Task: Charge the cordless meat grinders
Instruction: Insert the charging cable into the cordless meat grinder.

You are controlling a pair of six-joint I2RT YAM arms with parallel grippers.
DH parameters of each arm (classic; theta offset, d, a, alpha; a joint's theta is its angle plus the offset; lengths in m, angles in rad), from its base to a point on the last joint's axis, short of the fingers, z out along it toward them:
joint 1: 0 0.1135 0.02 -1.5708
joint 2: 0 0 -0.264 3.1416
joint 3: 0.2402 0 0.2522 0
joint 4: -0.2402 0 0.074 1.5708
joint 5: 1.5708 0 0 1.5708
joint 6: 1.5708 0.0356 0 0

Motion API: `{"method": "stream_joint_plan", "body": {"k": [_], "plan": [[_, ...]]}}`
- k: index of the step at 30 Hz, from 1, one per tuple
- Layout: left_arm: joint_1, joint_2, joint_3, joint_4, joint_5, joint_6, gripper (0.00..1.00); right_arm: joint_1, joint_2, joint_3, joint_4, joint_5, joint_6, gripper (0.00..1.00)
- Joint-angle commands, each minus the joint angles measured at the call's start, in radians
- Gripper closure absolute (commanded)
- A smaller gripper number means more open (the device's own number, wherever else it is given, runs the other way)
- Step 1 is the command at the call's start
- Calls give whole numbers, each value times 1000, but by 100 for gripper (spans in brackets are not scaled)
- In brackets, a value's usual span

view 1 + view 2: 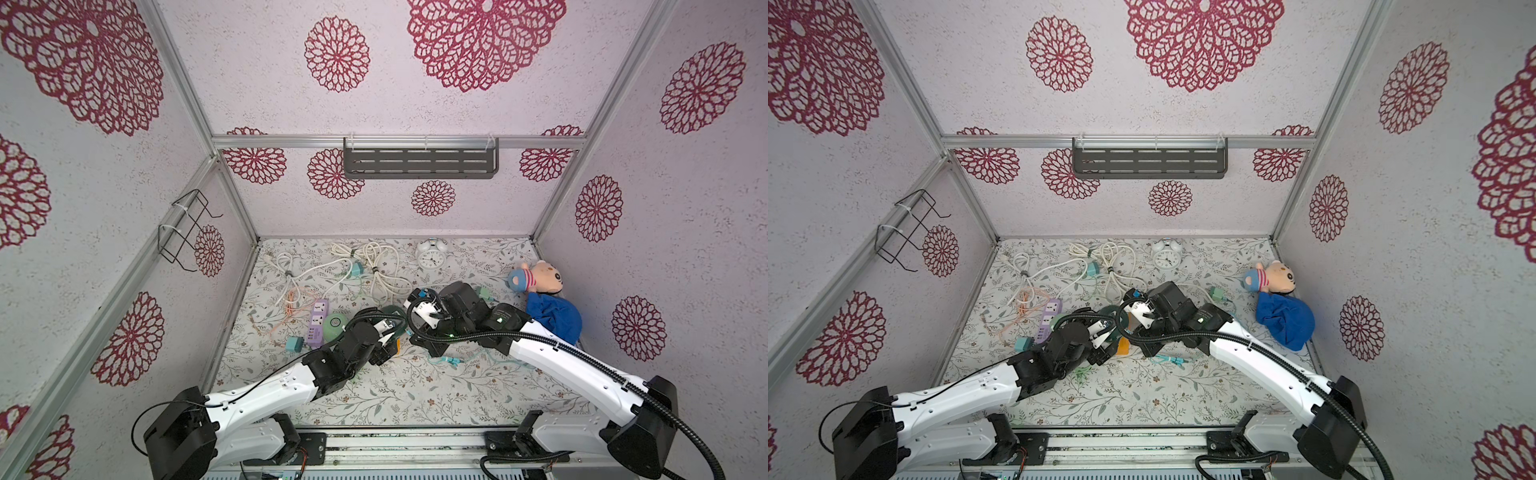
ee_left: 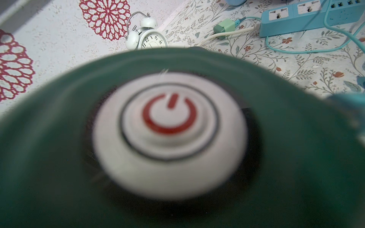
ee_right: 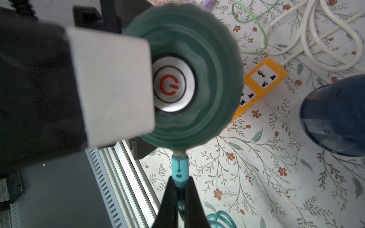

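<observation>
The dark green meat grinder hangs tilted above the table's middle, its white button with a red power mark facing both wrist cameras. My left gripper is closed wide round it; one white finger lies against its side. My right gripper is shut on a teal charging plug, whose tip meets the grinder's rim. The mint green grinder stands beside the purple strip. The navy blue grinder stands to one side in the right wrist view and is hidden in both top views.
A purple power strip, an orange one and a blue one lie on the floral table. White cords, a white alarm clock, a plush doll and a blue cloth sit along the back and right.
</observation>
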Motion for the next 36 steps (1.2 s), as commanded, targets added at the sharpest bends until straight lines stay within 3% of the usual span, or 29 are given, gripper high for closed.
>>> {"method": "stream_joint_plan", "body": {"k": [1, 10, 24, 36], "plan": [[-86, 11, 22, 42, 48, 43, 46, 1, -16, 47, 150, 29, 1, 100], [-153, 28, 15, 41, 23, 26, 47, -29, -8, 70, 159, 32, -8, 100], [-165, 3, 17, -10, 73, 13, 48, -73, -26, 100, 57, 56, -114, 100], [-192, 40, 30, 6, 75, -5, 49, -82, 6, 131, 117, 55, -95, 100]]}}
